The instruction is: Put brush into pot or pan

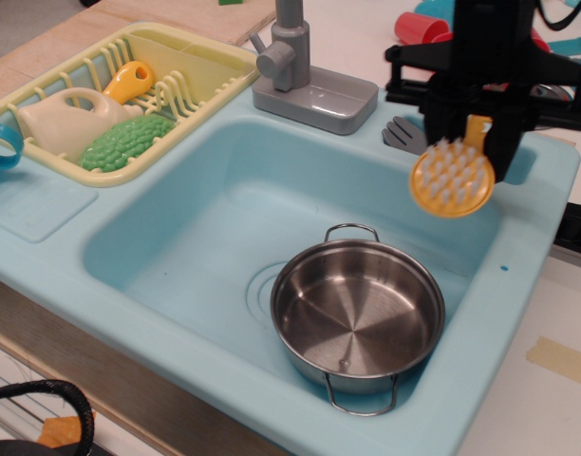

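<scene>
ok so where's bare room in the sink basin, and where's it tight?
Free: the light blue basin floor left of the shiny round steel pot, below the grey faucet base. The pot's inside is bare too. Crowded: the yellow dish rack, and the right rear rim, where the black gripper holds the yellow-orange bristle brush.

You've got the yellow brush (452, 180) airborne, bristles facing camera, behind and to the right of the empty steel pot (358, 315) upright in the basin.
</scene>
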